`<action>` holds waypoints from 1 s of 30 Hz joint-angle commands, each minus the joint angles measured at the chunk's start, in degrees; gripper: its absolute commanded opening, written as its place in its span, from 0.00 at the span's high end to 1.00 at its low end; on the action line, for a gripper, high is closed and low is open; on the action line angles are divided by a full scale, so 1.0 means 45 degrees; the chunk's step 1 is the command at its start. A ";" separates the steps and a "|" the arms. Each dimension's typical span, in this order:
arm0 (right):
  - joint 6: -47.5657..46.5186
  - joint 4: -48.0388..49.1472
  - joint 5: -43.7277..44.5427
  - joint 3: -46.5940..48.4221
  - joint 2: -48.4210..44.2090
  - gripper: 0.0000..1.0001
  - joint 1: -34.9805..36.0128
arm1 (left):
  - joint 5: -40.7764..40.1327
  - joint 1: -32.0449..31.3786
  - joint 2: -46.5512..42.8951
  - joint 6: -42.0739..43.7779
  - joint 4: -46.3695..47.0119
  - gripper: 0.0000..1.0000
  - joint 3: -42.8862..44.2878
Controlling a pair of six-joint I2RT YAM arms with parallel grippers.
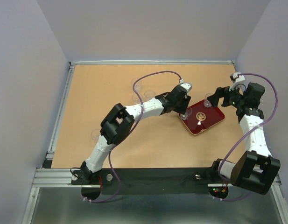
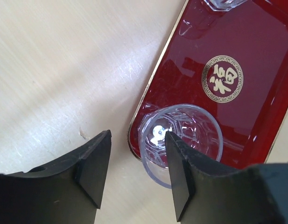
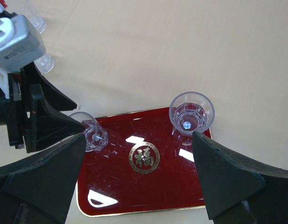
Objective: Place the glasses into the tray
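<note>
The dark red tray [image 1: 210,123] with its gold emblem lies right of centre. One clear glass [image 1: 186,113] stands on its left corner, and a second glass [image 1: 209,99] stands on its far corner. My left gripper [image 1: 183,110] is open over the first glass [image 2: 181,140]. One finger [image 2: 179,172] overlaps the glass rim and the other is outside it over the table. My right gripper [image 1: 220,96] is open and empty, hovering above the tray [image 3: 181,186] near the second glass [image 3: 191,113]. The first glass [image 3: 91,134] also shows in the right wrist view.
Several more glasses stand on the wooden table left of the tray, among them one [image 1: 137,84], another [image 1: 136,99] and one far left [image 1: 94,135]. Two [image 3: 34,19] [image 3: 44,63] show in the right wrist view. A raised metal rail [image 1: 59,112] borders the table.
</note>
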 commanded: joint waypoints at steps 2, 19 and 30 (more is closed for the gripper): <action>-0.0041 0.0633 -0.0315 0.0120 -0.0256 0.00 -0.0235 | -0.0214 -0.0080 -0.1995 0.0246 0.0624 0.39 0.0264; -0.0216 0.0633 -0.0764 0.0023 -0.0295 0.00 -0.0430 | -0.1658 0.0621 -0.6874 0.0384 0.2535 0.29 -0.4323; -0.0295 0.0652 -0.1018 -0.0016 -0.0256 0.00 -0.0470 | -0.1915 0.3139 -0.9943 -0.1255 0.3904 0.16 -0.8425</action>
